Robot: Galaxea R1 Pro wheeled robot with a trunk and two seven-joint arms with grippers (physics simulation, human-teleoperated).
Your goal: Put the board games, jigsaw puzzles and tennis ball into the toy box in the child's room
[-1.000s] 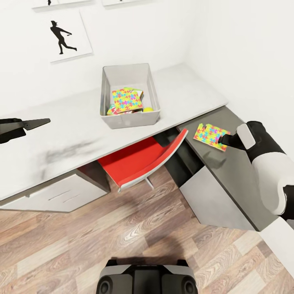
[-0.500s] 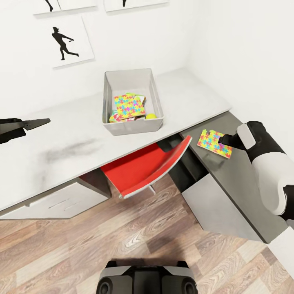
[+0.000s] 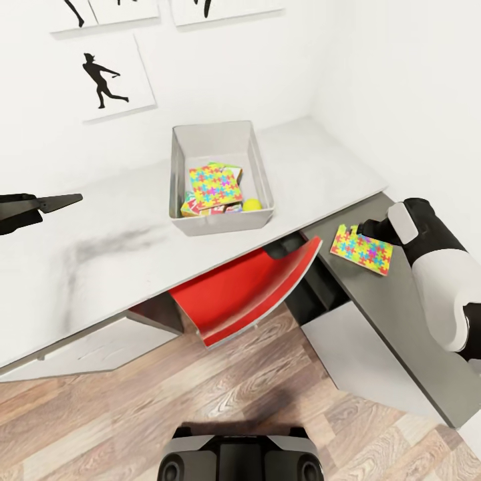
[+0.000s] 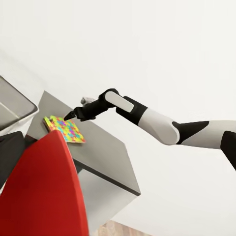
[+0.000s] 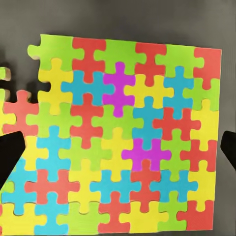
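Thin, light and stiff, the puzzle point(image 3: 361, 248) at the box's point(image 3: 220, 221) four o'clock wants an edge pinch; the right gripper point(image 3: 365, 229) spreads across it.

Right arm: white and black segments, extended forward from the right side, wrist bent inward. Right pincer point(image 3: 365, 230): black, pointing left and downward; its two fingertips point(image 5: 11, 155) stand spread at opposite edges of the right wrist view. Left pincer point(image 3: 63, 199): black, held level, pointing right, fingers tapering together; gap indeterminate.
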